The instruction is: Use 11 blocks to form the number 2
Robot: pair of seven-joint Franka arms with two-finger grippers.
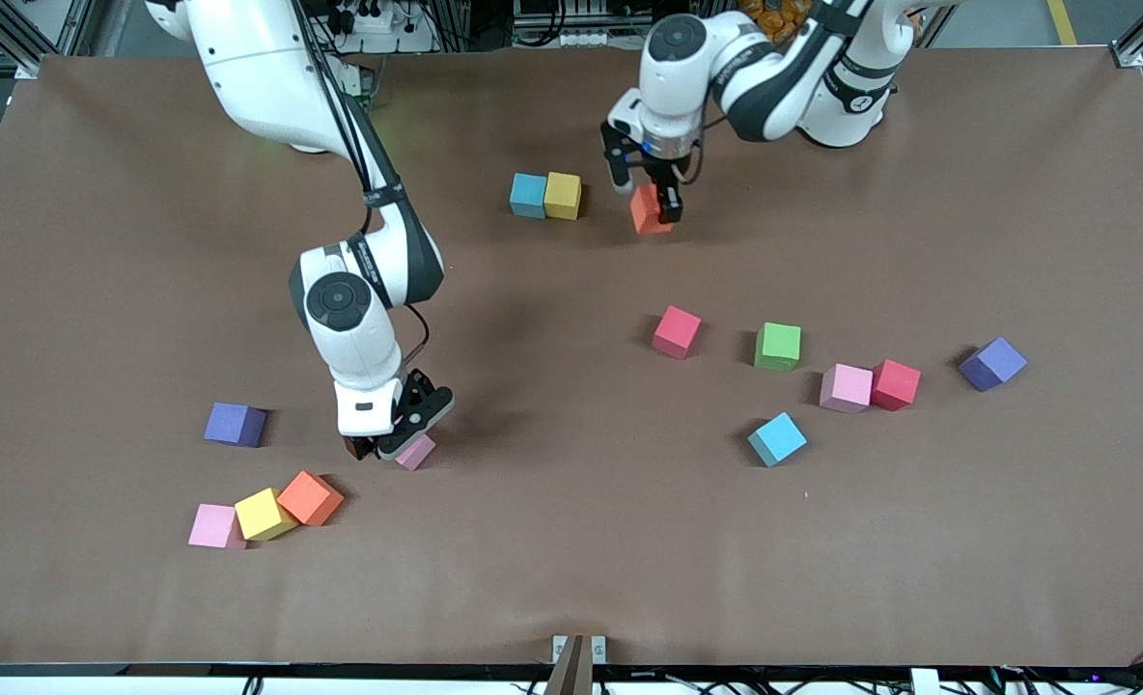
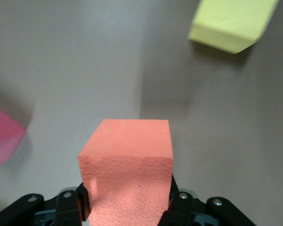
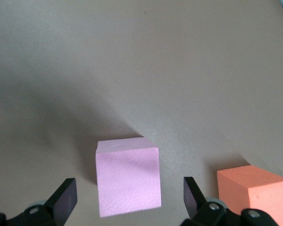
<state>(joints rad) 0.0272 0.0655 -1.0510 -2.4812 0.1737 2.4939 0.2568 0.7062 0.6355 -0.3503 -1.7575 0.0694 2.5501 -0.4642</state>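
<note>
One dimpled foam orange cube (image 2: 127, 169) in left gripper (image 2: 127, 207).

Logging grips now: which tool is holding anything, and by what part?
The left tool clamps the orange block by two opposite side faces. The right tool is open above a pink block, not gripping.

In the left wrist view the yellow block (image 2: 232, 23) at 1 o'clock and the pink block (image 2: 2, 141) at 9 o'clock are cut by the edges, and the right gripper (image 1: 400, 446) partly hides its pink block (image 1: 417, 452).
</note>
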